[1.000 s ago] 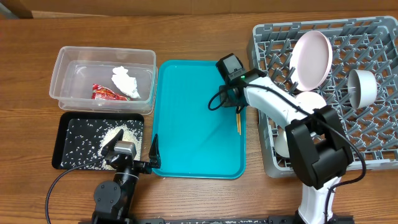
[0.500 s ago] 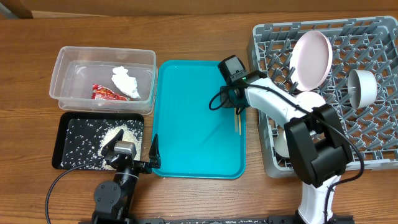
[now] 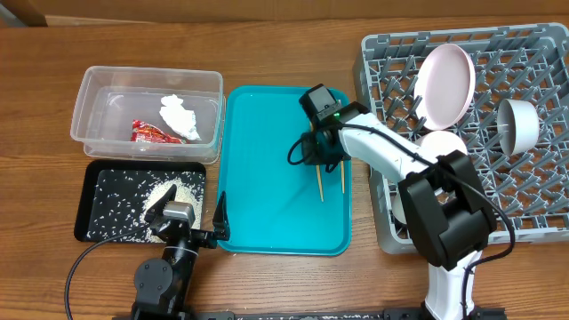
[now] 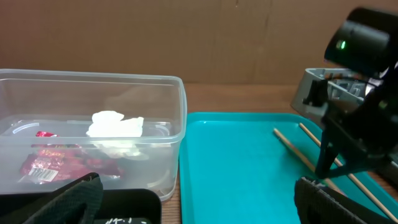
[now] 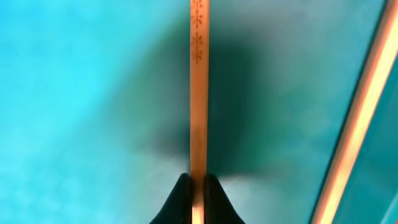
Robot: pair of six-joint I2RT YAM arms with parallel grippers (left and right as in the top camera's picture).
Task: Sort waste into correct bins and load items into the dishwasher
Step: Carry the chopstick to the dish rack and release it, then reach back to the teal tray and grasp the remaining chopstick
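Overhead camera: fixed high, lens straight down, takes in the table [image 3: 284,36] from clear tub [image 3: 151,70] to dish rack [image 3: 533,213].
Left wrist camera: low, near tabletop level, facing across tub and teal tray [image 3: 267,178]; overhead shares both.
Right wrist camera: very close, aimed down at tray floor, a chopstick [image 5: 198,93] running up mid-frame, also visible in both other views.

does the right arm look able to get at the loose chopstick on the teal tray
Reach, probably yes; a grasp, not yet: the right gripper has its jaws shut on one chopstick, and the loose chopstick lies uncovered on the teal tray just beside it.
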